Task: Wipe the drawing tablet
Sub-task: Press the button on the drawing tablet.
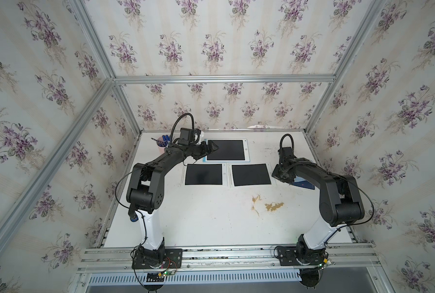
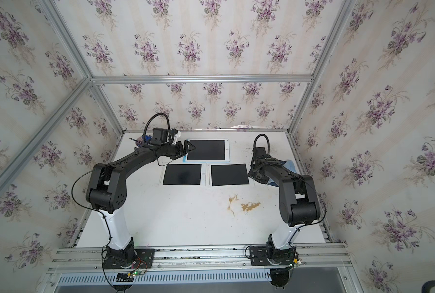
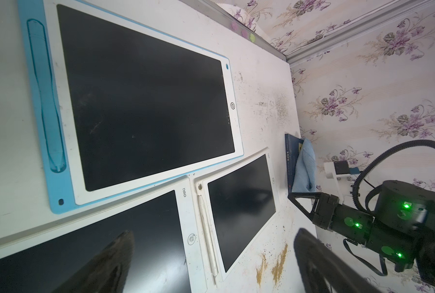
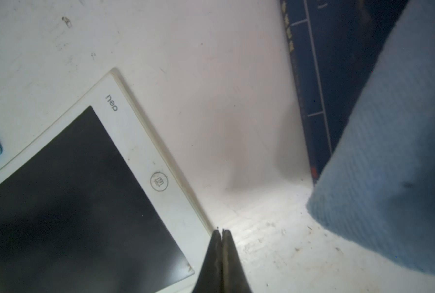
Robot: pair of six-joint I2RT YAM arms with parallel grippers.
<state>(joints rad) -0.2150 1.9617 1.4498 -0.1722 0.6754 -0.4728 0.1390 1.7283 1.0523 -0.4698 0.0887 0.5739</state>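
The big tablet (image 1: 226, 150) lies flat at the back of the table (image 1: 211, 223). Its long side runs left to right, and its button end points right. The left gripper (image 1: 210, 147) hangs over its left end, jaws spread wide. The right gripper (image 4: 221, 231) has its jaws pressed together, holding nothing. It sits between the right small tablet (image 4: 72, 203) and the cloth (image 4: 389, 165).

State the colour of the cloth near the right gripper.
Light blue; the cloth shows best in the right wrist view.
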